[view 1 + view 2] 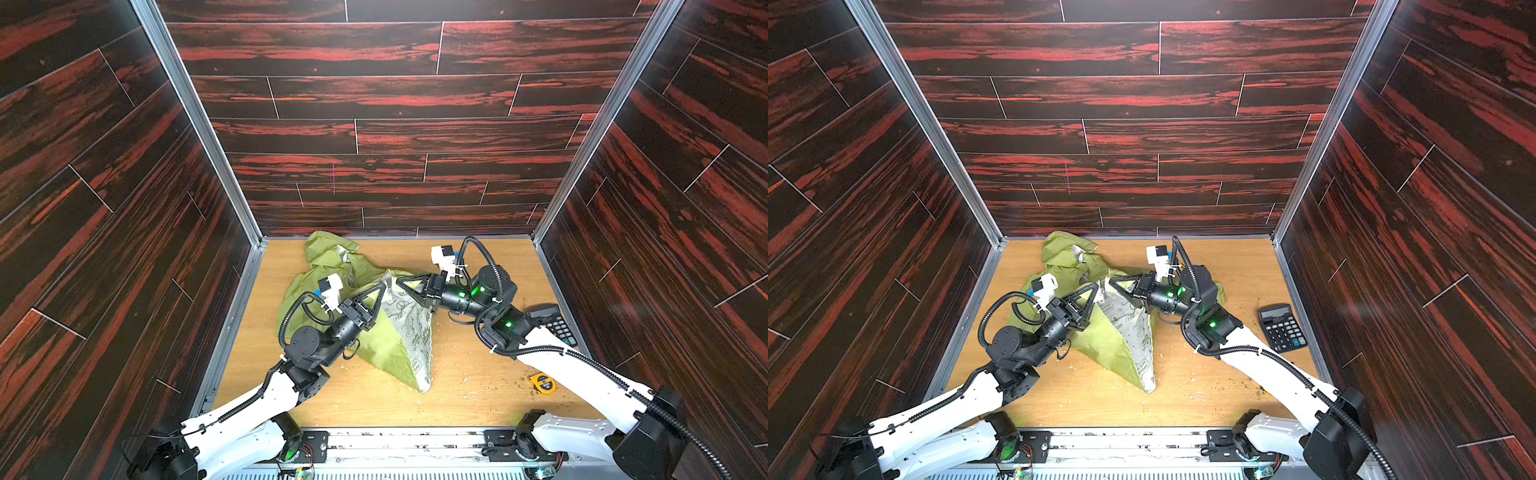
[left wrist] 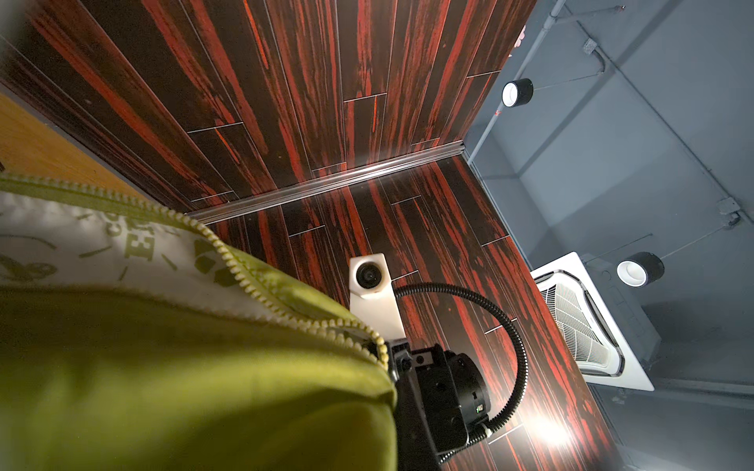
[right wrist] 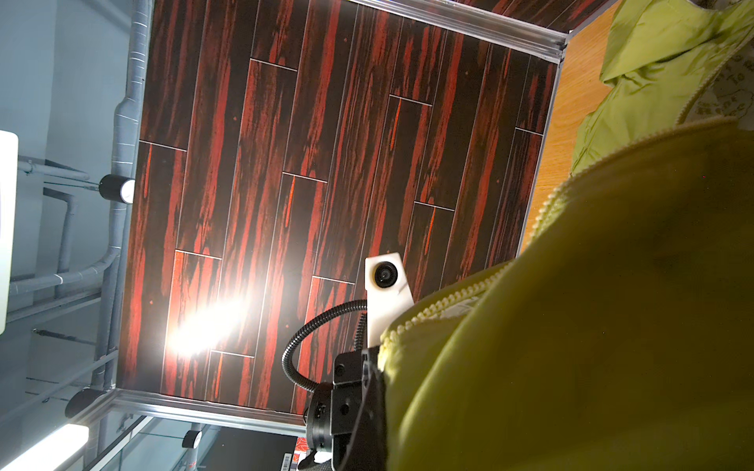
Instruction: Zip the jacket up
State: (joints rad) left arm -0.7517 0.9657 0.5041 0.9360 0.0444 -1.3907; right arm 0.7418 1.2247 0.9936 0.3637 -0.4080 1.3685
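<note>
The lime-green jacket (image 1: 386,345) (image 1: 1104,345) lies on the wooden table (image 1: 478,382), its front pulled up into a tent that shows the white patterned lining (image 1: 411,324). The hood (image 1: 328,249) rests by the back wall. My left gripper (image 1: 381,289) (image 1: 1095,287) and right gripper (image 1: 401,282) (image 1: 1112,280) meet tip to tip at the raised peak, each shut on the jacket's zipper edge. In both wrist views green fabric (image 2: 204,387) (image 3: 612,326) hides the camera's own jaws, and open zipper teeth (image 2: 245,281) (image 3: 449,304) run along the edges.
A black calculator (image 1: 555,322) (image 1: 1282,328) lies near the right wall. A yellow tape measure (image 1: 543,383) sits under the right arm. Dark wood-pattern walls close in three sides. Crumbs are scattered on the tabletop.
</note>
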